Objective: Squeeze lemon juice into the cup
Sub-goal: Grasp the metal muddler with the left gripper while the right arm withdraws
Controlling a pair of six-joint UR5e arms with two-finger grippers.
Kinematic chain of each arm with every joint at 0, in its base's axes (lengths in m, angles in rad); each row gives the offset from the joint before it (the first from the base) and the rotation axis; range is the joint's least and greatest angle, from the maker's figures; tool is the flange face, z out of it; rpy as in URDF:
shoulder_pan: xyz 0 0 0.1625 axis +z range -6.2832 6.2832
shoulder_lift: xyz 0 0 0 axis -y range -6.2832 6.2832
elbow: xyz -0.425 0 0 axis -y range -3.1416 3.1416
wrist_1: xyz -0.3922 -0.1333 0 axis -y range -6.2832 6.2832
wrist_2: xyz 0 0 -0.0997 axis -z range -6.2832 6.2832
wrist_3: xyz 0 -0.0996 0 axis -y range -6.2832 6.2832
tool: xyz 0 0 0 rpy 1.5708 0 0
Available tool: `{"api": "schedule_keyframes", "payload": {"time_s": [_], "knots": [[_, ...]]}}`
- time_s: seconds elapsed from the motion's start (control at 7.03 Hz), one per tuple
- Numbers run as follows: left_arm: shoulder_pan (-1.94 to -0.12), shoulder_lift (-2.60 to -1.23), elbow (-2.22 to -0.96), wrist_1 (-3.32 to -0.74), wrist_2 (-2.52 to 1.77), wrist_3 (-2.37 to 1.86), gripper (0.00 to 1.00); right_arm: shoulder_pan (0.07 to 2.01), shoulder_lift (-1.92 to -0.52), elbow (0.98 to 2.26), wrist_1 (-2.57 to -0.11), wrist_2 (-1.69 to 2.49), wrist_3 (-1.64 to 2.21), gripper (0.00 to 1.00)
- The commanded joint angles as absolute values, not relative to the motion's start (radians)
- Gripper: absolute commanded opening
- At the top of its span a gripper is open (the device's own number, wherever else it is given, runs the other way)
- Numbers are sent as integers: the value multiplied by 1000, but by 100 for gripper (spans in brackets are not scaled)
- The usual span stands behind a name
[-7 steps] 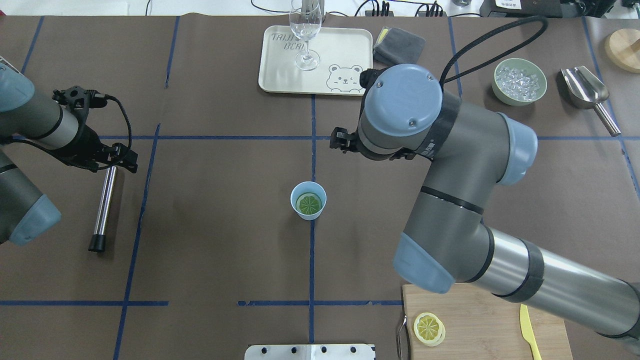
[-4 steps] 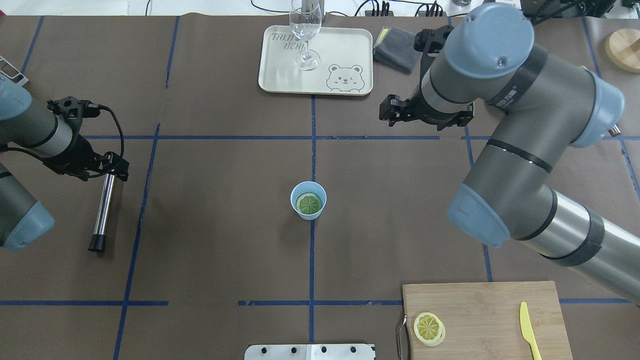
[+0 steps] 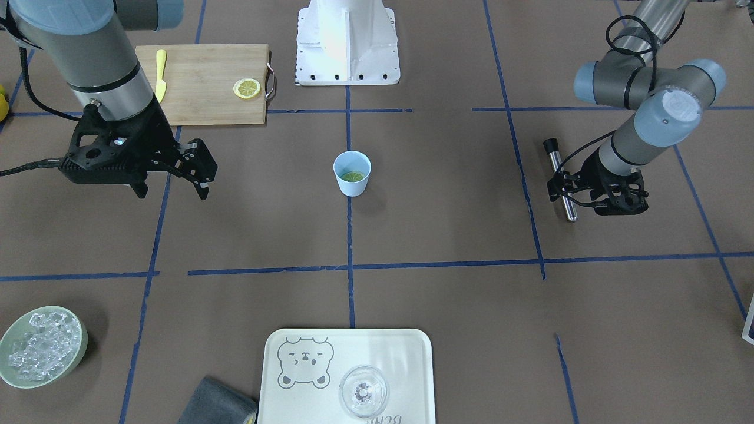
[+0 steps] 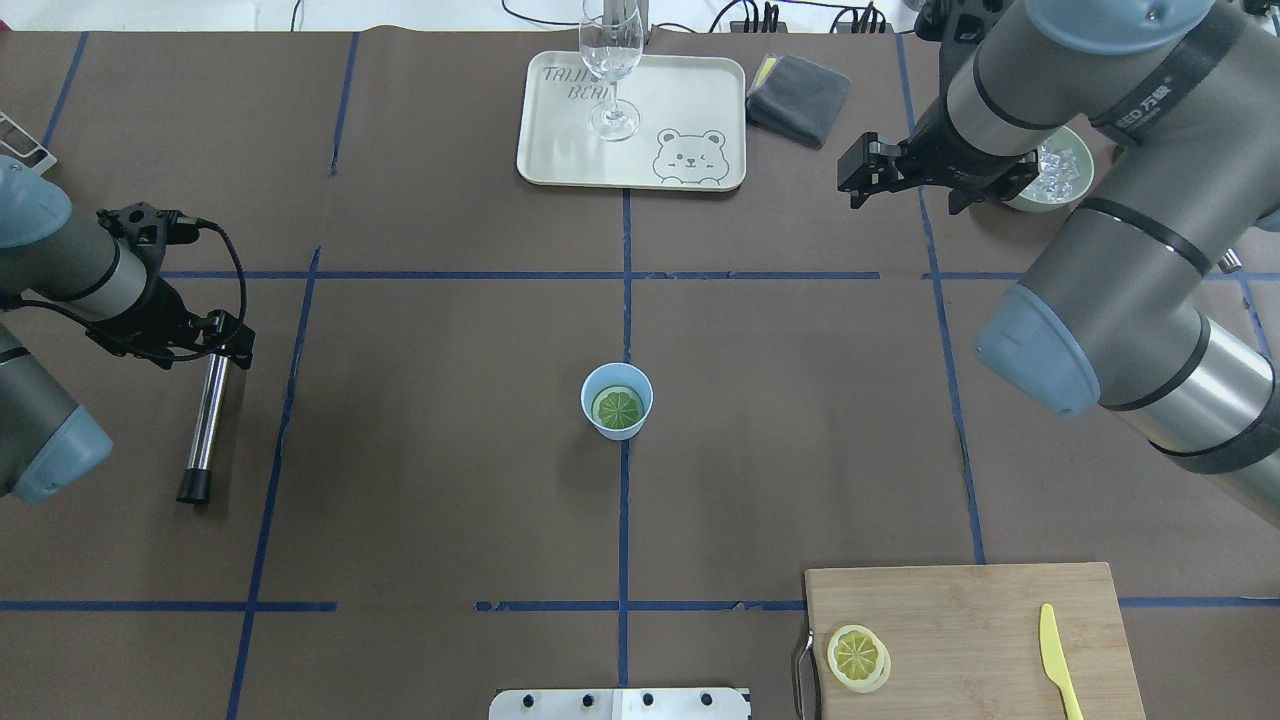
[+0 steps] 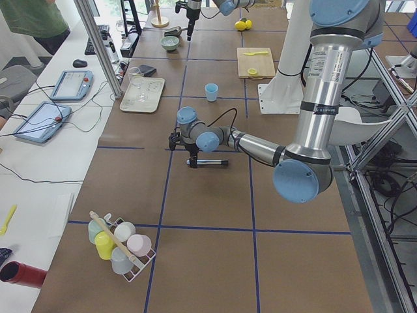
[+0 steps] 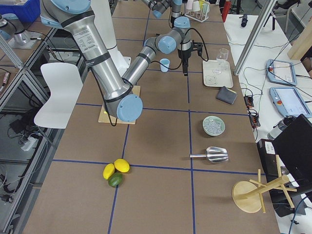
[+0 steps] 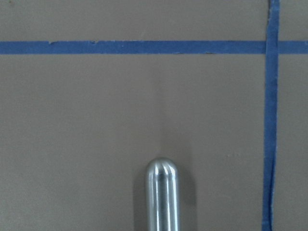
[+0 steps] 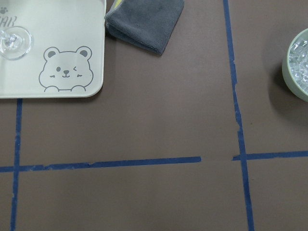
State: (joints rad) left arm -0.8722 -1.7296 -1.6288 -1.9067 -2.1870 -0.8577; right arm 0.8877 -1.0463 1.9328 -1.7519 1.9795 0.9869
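So the layout makes sense to me: the bamboo cutting board (image 4: 980, 640) sits at my right-hand near corner with the yellow knife (image 4: 1058, 660) and a spare lemon slice (image 4: 857, 655) on it, basically the prep station, and the bear tray (image 4: 690, 100) with the wine glass (image 4: 612, 60) is parked on the far side, I'd guess for serving later. The steel rod (image 4: 208, 410) lies flat off to my left, black cap toward me. The cup (image 4: 616, 400) stands upright on the middle tape line, easy for either arm to reach. The lemon (image 4: 617, 407) is down inside it, cut face up, so I'd say the drop-in part is done and the pressing isn't. Pose-wise, my right arm is folded high and swung out to the far right, well away from the cup. Its wrist points down near the ice bowl (image 3: 41, 347), and the right gripper (image 3: 203, 176) hangs with its fingers spread and nothing between them. My left arm is stretched low. The left gripper (image 4: 232, 345) sits right over the rounded end of the rod. It's spread, not pinched on it, though my wrist cam only shows the rod's tip, no fingers.
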Motion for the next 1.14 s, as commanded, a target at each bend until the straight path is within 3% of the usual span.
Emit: {"api": "schedule_keyframes", "payload": {"time_s": [0.0,0.71,0.85,1.0], "knots": [[-870,-1730,-1617,-1910,-2187,-859,100,896,-1049,1933,-1752,1985,980,100],[-851,-1732,-1603,-1914,-2187,-858,100,902,-1049,1934,-1752,1985,980,100],[-848,-1732,-1605,-1914,-2187,-856,91,902,-1049,1934,-1752,1985,980,100],[-850,-1730,-1605,-1914,-2187,-859,74,902,-1049,1934,-1752,1985,980,100]]}}
